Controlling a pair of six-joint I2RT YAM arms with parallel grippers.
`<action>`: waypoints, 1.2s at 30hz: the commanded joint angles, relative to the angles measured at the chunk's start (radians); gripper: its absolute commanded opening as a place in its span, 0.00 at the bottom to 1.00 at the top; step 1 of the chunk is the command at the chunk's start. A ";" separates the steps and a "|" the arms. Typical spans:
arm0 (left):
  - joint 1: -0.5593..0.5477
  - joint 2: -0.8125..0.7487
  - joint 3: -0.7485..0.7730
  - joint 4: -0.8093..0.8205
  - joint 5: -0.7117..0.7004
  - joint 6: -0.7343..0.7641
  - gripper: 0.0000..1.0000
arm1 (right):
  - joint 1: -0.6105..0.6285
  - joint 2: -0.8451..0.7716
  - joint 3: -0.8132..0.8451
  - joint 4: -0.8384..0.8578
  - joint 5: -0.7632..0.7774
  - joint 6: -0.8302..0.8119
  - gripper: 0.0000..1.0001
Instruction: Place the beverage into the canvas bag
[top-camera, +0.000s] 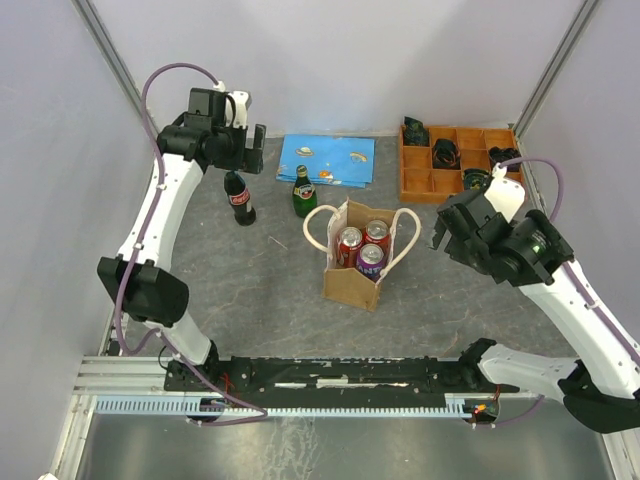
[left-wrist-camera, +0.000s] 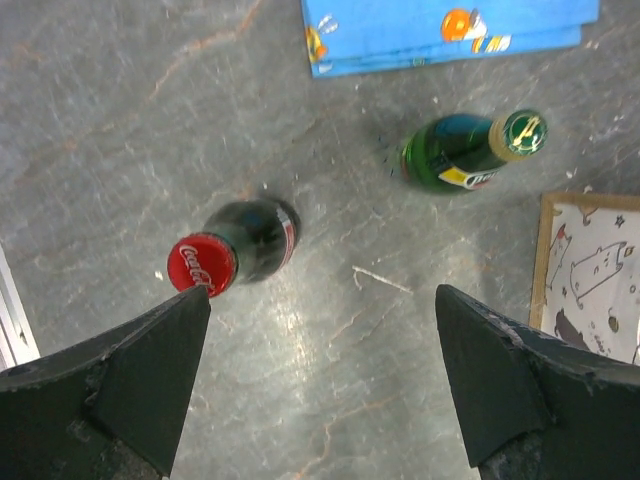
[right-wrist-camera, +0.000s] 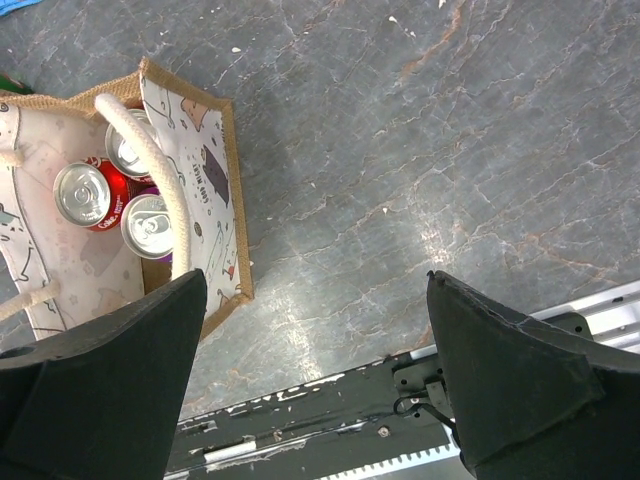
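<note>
Plainly, left fingers (left-wrist-camera: 120, 380) and right fingers (right-wrist-camera: 100, 370) gape apart, canvas bag (top-camera: 350, 286) holding cans (top-camera: 350, 241).

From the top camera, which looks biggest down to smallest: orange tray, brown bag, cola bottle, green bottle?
1. orange wooden compartment tray
2. tan canvas bag with cream handles, close behind
3. dark cola bottle with red label and green glass bottle: about alike, so not ranked.

Bare table (top-camera: 272, 205) lies between the cola bottle (top-camera: 238, 198) and the green bottle (top-camera: 303, 193), but three cans (top-camera: 370, 256) fill much of the canvas bag (top-camera: 350, 285).
</note>
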 joint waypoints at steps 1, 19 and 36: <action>0.048 0.031 0.082 -0.161 0.030 -0.040 0.99 | -0.004 -0.018 -0.010 0.023 0.006 -0.008 0.99; 0.088 0.225 0.301 -0.309 0.021 0.043 0.96 | -0.005 -0.034 -0.034 0.028 -0.003 -0.003 0.99; 0.093 0.316 0.414 -0.358 0.002 0.106 0.68 | -0.005 -0.062 -0.065 0.030 -0.015 0.014 0.99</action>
